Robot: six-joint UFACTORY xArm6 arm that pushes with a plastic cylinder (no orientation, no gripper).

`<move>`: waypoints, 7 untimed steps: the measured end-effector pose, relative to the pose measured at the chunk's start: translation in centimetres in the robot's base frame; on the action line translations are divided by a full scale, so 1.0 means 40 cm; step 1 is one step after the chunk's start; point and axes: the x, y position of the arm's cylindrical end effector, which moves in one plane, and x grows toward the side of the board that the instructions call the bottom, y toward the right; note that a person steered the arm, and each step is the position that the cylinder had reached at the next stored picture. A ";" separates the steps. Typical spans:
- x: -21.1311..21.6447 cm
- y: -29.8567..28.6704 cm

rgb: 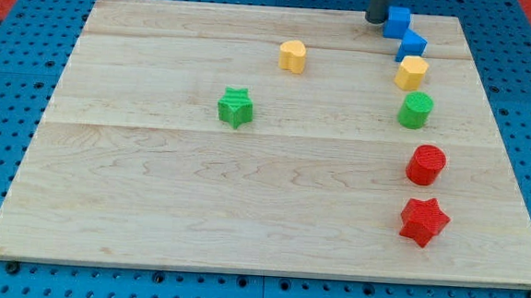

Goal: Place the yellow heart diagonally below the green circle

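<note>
On wooden board [151, 207], yellow heart [292, 55], green circle [415, 110] well apart.

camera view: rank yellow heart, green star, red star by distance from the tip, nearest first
Measured from my tip, at the view's top edge beside the blue blocks:
1. Yellow heart-shaped block: upper middle of the wooden board, to the view's left of the tip.
2. Green star-shaped block: mid-board, farther toward the view's left and bottom.
3. Red star-shaped block: lowest in the column along the view's right.

Green star [236, 106]; red star [424, 222]; wooden board [151, 207].
</note>
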 end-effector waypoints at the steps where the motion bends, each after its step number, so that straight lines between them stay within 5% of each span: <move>1: 0.029 -0.093; 3: 0.210 -0.347; 6: 0.458 -0.235; 7: 0.397 -0.285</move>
